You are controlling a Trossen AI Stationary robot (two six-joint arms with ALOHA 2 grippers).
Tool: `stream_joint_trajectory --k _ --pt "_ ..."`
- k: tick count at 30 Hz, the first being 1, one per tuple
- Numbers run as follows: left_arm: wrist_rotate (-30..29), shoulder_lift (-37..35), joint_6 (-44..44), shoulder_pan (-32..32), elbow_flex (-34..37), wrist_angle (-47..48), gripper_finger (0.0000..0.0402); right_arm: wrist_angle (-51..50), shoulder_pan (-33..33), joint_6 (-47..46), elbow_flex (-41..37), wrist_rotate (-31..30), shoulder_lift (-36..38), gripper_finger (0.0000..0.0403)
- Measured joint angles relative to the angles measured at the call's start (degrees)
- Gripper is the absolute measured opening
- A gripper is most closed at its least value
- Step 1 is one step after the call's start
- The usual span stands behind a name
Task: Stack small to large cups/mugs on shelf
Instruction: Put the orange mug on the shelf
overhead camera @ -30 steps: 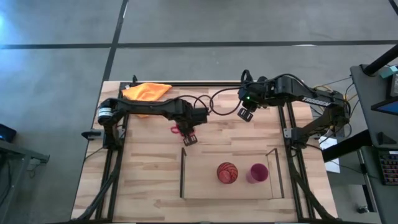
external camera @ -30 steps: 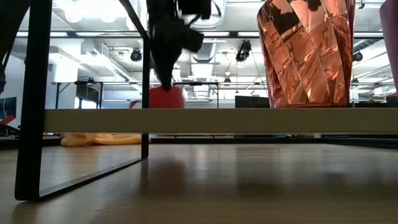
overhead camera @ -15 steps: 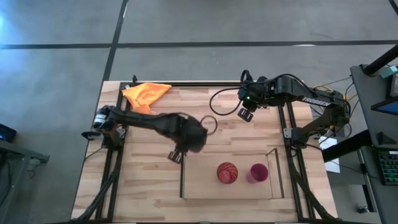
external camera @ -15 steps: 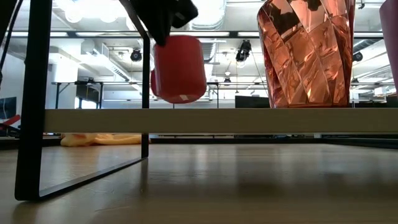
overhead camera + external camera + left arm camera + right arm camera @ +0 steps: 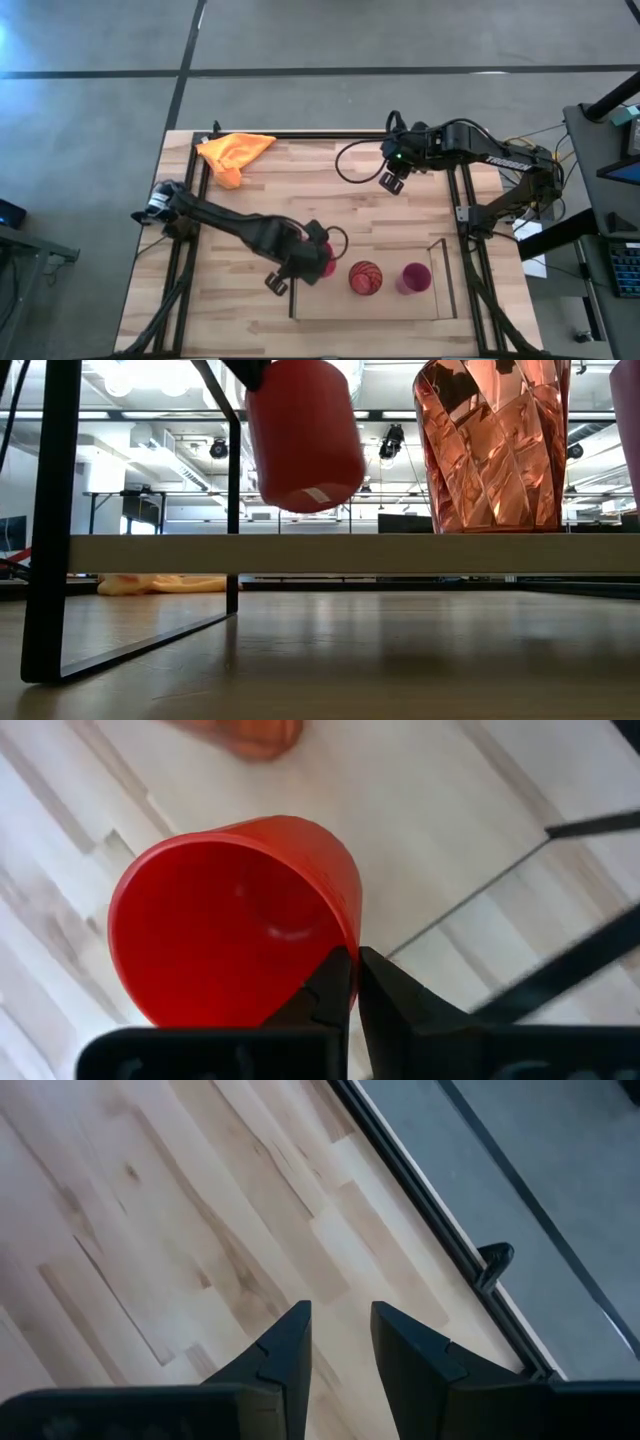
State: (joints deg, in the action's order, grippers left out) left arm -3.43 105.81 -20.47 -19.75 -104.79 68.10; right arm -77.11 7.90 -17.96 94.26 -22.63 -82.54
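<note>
My left gripper (image 5: 316,263) is shut on the red mug (image 5: 326,263), which hangs tilted above the left part of the shelf (image 5: 330,303); the low view shows the mug (image 5: 305,435) clear above the shelf board (image 5: 350,553). Its handle does not show. The orange cup with dark lines (image 5: 366,277) and the magenta tumbler (image 5: 414,277) stand upright on the shelf board, right of the mug. My right gripper (image 5: 392,182) waits open over the table's far right part, touching nothing. My left gripper (image 5: 355,982) pinches the red mug's wall at its rim (image 5: 345,935), one finger inside the mug and one outside. The mug is lifted clear of the shelf board and tilted, its base (image 5: 310,495) pointing down.
A yellow-orange cloth (image 5: 233,152) lies at the table's far left corner. The shelf's dark upright panels stand at its left end (image 5: 293,278) and right end (image 5: 447,275). Bare wood shows under my right gripper (image 5: 200,1230), near the table's black edge rail (image 5: 430,1210).
My left gripper has carried the red mug from the table's middle toward the near edge, over the shelf's left end beside the orange cup. The mug has risen clear of the table and now hangs above the shelf board.
</note>
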Motion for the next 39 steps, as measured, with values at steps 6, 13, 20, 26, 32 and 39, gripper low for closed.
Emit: stream_joint_trajectory --k 6,13,20,26,32,39 --pt "0.01 3.02 0.00 -1.37 0.00 -1.25 0.0000 0.80 0.01 -0.02 0.00 0.02 0.00 0.0100" --pt "-0.38 5.78 0.55 -2.46 0.00 -1.81 0.0000 1.22 0.00 -0.02 0.00 0.06 0.00 0.0100" --pt "-0.33 6.05 0.59 -4.16 -0.69 -1.23 0.0000 1.23 0.01 -0.04 -0.30 0.07 0.00 0.0100" --pt "-0.12 5.89 0.59 -4.99 -2.75 -1.23 0.0000 1.61 0.00 -0.04 -1.82 0.07 0.00 0.0100" --pt "-0.19 5.89 0.59 -5.01 -2.54 -1.09 0.0000 1.76 0.01 -0.61 -2.58 0.08 0.00 0.0100" --pt "-0.13 5.89 0.59 -5.07 -2.37 -1.14 0.0000 2.46 0.00 -1.11 -2.58 0.10 0.00 0.0100"
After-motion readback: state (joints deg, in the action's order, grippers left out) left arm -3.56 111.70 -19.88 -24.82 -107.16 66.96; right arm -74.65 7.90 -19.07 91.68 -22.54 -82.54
